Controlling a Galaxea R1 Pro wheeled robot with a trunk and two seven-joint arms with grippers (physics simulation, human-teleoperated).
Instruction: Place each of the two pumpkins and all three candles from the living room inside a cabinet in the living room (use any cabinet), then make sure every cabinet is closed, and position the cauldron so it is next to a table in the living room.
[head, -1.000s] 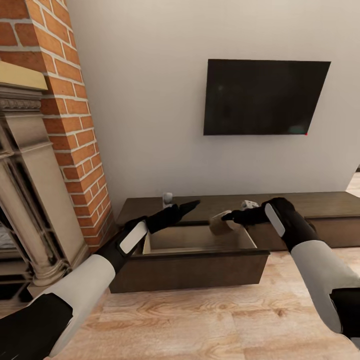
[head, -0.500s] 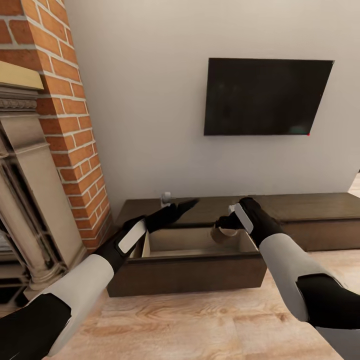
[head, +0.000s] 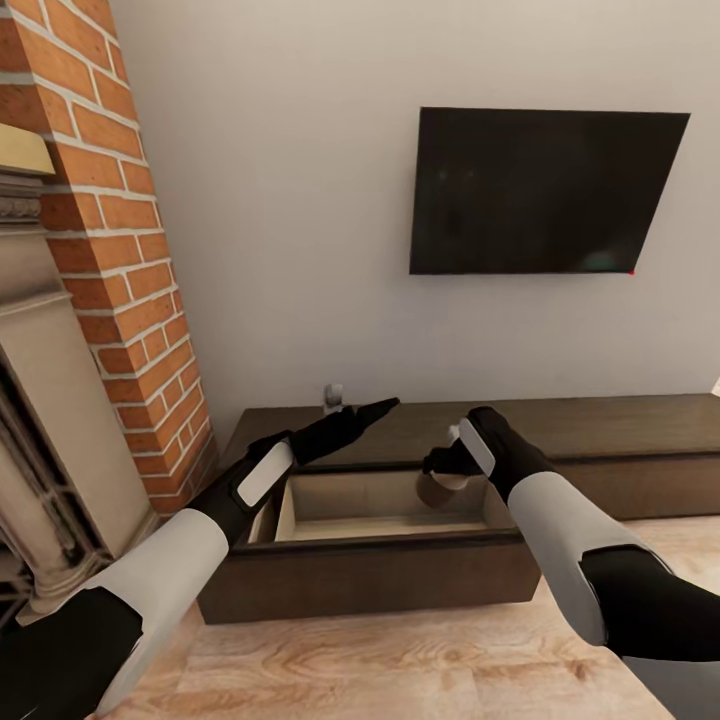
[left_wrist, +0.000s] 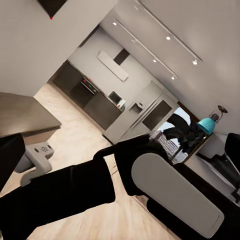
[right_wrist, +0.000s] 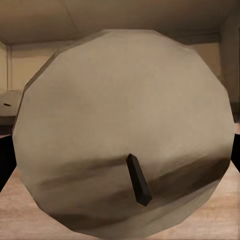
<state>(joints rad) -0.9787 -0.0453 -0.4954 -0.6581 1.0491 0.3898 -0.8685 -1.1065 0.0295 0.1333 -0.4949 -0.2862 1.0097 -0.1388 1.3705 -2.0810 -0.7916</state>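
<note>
Lower centre of my head view: the cabinet (head: 560, 425), a long dark-brown unit, is sitting on the pale wood floor (head: 400, 670) against the white wall, its drawer (head: 370, 560) standing pulled open with beige insides showing. A small grey part of my left gripper is showing against the cabinet's top near the brick column.
</note>
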